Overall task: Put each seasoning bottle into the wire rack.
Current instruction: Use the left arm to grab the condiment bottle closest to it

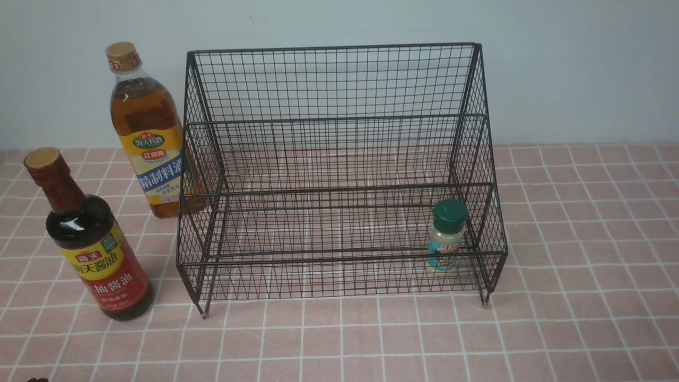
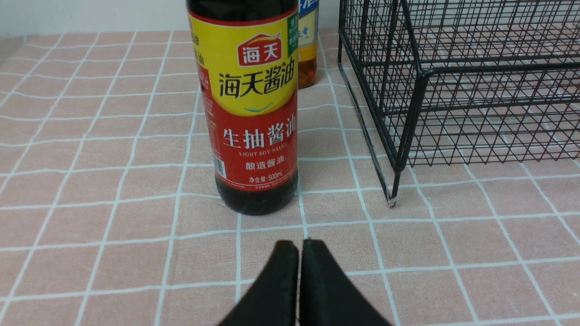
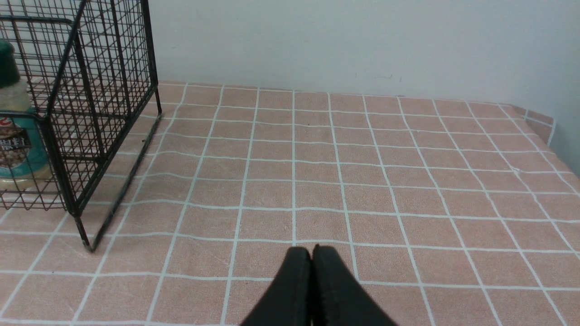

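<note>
Soy bottle (image 1: 98, 249) and amber bottle (image 1: 148, 138) are standing left of the wire rack (image 1: 334, 48), shaker (image 1: 446, 233) sitting inside; left claw (image 2: 299, 253) and right claw (image 3: 311, 258) are lying shut, empty: left should be opening wide, squaring on the soy bottle

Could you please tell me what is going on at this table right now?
Nothing is being handled at the moment. The left fingers and the right fingers are pressed shut and hold nothing. The small green-capped shaker stands inside the wire rack, at the right end of its lower tier. The soy sauce bottle and the tall amber bottle stand upright on the table to the left of the rack, outside it. The left fingers point at the soy sauce bottle.
</note>
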You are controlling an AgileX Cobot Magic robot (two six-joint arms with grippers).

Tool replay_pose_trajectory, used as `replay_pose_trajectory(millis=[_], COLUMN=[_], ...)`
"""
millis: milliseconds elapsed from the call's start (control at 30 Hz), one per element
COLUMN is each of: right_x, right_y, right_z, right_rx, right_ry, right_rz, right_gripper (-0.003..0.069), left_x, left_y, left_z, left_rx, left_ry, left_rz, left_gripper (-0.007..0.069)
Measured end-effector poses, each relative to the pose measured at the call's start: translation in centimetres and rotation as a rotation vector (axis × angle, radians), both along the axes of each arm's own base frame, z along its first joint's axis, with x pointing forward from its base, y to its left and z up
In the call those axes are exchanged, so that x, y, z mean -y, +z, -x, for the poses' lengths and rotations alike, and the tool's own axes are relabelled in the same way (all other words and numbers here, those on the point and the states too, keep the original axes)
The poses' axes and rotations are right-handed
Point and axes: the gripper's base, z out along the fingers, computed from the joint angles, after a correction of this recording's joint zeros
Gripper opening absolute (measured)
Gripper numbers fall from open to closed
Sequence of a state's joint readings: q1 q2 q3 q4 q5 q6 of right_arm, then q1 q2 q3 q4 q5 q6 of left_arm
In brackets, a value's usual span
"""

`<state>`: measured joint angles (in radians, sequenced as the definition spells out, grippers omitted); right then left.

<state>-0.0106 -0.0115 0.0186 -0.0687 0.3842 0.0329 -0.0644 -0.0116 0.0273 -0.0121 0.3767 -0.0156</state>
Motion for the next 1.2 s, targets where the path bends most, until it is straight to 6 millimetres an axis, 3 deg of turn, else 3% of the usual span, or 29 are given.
replay_pose_trajectory(millis=[200,333,433,600,733,1000,1133,1200], right_x=[0.0,0.0,0.0,0.0,0.0,0.0,0.0,0.0], right_y=[0.0,0.0,0.0,0.0,0.0,0.0,0.0,0.0], right_z=[0.0,0.0,0.0,0.0,0.0,0.0,0.0,0.0], right_rx=[0.0,0.0,0.0,0.0,0.0,0.0,0.0,0.0], right_ry=[0.0,0.0,0.0,0.0,0.0,0.0,0.0,0.0], right_rz=[0.0,0.0,0.0,0.0,0.0,0.0,0.0,0.0], right_gripper=[-0.0012,-0.0012,-0.0012,-0.0012,-0.0012,-0.0012,-0.0012,-0.0012], left_x=[0.1,0.1,-0.2,-0.7,-0.6,0.1,0.4,0.5], left_y=[0.7,2.2,4.2,6.7,8.0,11.6,12.3,12.5], left_z=[-0.2,-0.4,-0.3,0.3,-0.8,-6.3,-9.4,-10.9], left_rx=[0.08,0.245,0.453,0.734,0.663,0.44,0.356,0.319], left_ry=[0.002,0.012,0.034,0.06,0.068,0.039,0.032,0.032], left_rz=[0.033,0.117,0.236,0.294,0.27,0.1,0.071,0.066], left_gripper=[-0.0007,-0.0007,-0.0007,-0.0007,-0.0007,0.0054,0.0171,0.0288])
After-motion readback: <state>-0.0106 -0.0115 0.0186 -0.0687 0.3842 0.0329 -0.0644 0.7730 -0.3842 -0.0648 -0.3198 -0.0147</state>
